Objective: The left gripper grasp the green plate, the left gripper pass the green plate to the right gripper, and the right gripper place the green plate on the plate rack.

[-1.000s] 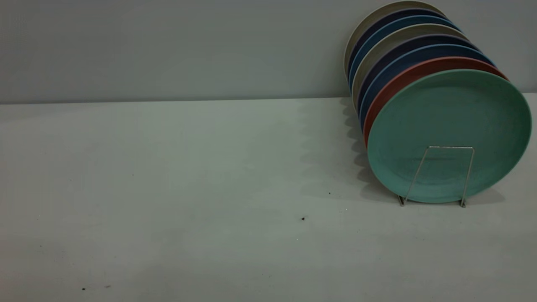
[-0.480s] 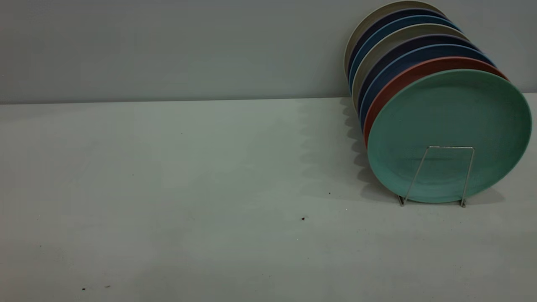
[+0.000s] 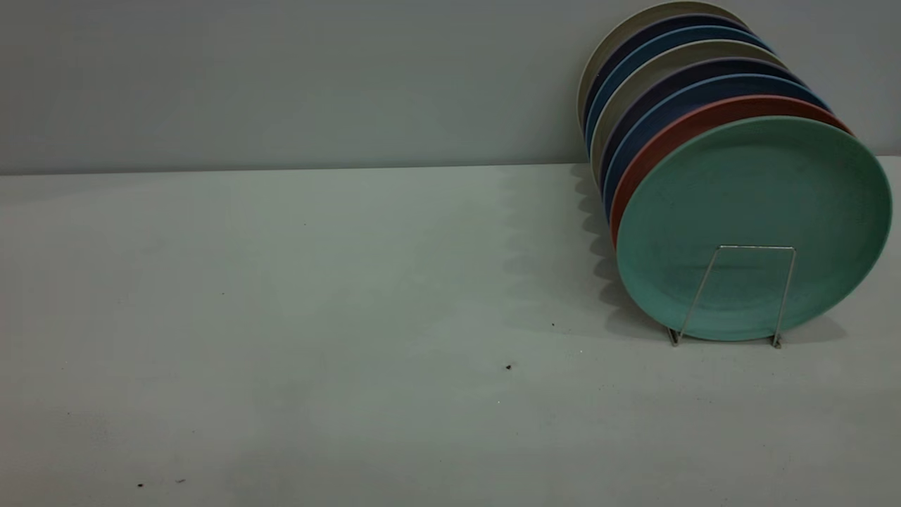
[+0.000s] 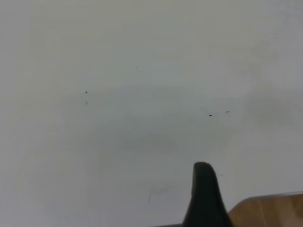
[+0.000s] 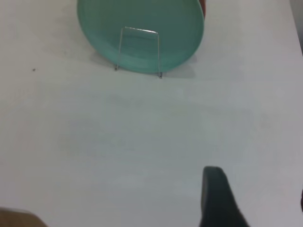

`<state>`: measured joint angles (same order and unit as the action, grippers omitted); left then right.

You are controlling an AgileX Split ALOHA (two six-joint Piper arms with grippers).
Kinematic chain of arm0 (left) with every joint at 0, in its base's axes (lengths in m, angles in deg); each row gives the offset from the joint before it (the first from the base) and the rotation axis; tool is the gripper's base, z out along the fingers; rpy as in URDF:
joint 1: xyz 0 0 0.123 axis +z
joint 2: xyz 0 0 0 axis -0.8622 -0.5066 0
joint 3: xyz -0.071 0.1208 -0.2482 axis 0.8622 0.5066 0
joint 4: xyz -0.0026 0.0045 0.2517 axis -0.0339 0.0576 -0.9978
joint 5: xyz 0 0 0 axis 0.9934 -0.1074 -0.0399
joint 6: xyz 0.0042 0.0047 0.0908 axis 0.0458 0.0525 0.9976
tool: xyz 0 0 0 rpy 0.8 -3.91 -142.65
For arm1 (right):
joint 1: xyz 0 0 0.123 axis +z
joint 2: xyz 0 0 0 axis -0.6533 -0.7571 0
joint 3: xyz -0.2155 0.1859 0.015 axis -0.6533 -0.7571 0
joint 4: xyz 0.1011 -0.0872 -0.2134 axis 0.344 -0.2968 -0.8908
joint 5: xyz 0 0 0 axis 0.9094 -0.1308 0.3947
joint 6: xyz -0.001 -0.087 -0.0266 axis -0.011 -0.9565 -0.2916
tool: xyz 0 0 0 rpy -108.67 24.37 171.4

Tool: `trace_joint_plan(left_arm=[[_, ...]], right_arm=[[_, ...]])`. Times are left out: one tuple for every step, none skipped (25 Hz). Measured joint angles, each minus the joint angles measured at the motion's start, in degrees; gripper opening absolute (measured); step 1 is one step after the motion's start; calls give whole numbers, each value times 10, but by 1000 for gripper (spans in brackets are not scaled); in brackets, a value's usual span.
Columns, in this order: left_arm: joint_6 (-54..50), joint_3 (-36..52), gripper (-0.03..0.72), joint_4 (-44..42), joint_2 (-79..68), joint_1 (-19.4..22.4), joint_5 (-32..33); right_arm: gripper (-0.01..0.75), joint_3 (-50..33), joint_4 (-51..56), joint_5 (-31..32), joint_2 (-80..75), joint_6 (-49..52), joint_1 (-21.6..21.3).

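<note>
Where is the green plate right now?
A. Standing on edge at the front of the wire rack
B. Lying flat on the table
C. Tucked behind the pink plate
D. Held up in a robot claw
A: the green plate stands on edge in the plate rack, in front of the salmon-pink plate, with no claw touching it.

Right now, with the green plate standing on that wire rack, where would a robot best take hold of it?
Probably the top rim of the green plate, from above. It stands on edge at the front of the row, the plate rack crosses its lower face, and the pink plate sits close behind it.
</note>
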<state>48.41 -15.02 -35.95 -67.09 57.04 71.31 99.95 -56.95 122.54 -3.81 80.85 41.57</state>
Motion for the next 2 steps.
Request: trace_joint_plan(left_arm=[[0,0,551,0,0,0,0],[0,0,551,0,0,0,0]], right_arm=[[431,0,0,0,0,0,0],[431,0,0,0,0,0,0]])
